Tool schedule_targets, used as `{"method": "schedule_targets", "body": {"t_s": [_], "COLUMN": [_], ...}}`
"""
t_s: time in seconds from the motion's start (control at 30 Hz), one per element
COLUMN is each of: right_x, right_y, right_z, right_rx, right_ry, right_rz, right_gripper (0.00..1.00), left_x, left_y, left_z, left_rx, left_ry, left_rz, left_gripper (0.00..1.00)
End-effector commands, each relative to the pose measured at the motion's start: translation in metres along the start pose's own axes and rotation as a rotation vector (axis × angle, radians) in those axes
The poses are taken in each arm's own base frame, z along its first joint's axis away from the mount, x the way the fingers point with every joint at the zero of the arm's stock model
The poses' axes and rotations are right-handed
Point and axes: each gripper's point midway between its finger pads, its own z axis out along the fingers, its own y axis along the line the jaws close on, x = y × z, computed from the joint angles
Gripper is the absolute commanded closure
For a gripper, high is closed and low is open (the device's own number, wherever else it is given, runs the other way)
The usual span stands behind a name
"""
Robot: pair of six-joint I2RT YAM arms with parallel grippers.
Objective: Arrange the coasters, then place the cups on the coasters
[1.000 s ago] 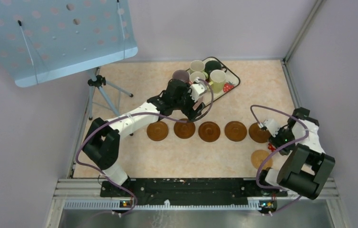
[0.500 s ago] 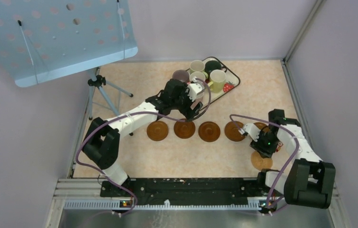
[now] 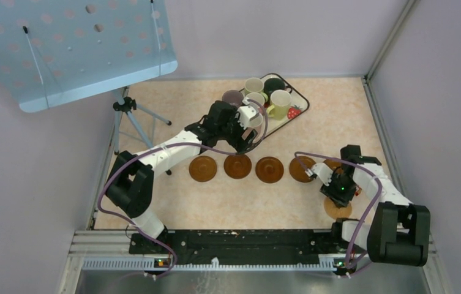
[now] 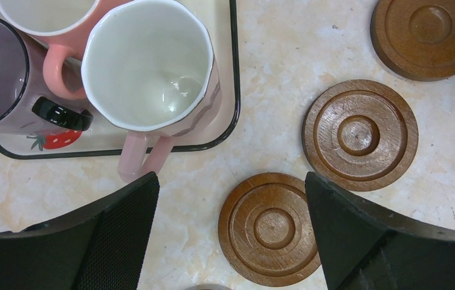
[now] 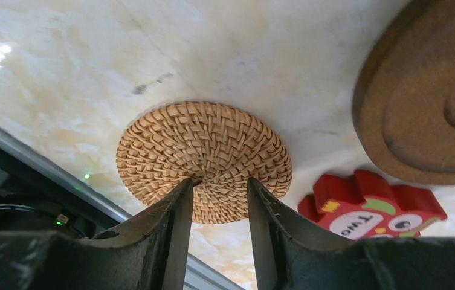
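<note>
Find left gripper (image 4: 231, 181) spread wide and empty, hanging over pink cup (image 4: 146, 63) handle at tray (image 4: 234, 90) rim. Count brown coasters (image 3: 269, 169) in a row on table (image 3: 228, 202), no cup on any yet. Find right gripper (image 5: 219, 184) narrowly parted, clamping nothing, poised over middle of woven coaster (image 5: 203, 145), which lies flat off the row. Expect a slipped pinch: thin rim, fingertips scraping table. Watch red block (image 5: 370, 205) just beside; likely nudged.

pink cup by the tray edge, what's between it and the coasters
In the left wrist view, only the tray's black rim and bare tabletop separate the pink cup from the coasters.
</note>
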Motion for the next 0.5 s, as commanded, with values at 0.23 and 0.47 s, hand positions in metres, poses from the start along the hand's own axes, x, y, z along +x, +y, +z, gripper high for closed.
{"method": "schedule_targets", "body": {"t_s": [0.23,0.47], "right_x": [0.058,0.060], "right_y": [-0.057,-0.104], "right_z": [-0.003,-0.007], "right_rx": [0.138,0.222], "right_ry": [0.126,0.124], "right_rz": [0.106,0.213], "right_gripper": [0.61,0.61], "left_x": [-0.020,-0.016], "left_y": [0.009,0.010], "left_z": [-0.005,-0.004], "left_rx": [-0.003,-0.004], "left_ry": [-0.051,-0.042], "left_rz": [0.005,-0.001], "left_gripper": [0.05,0.04]}}
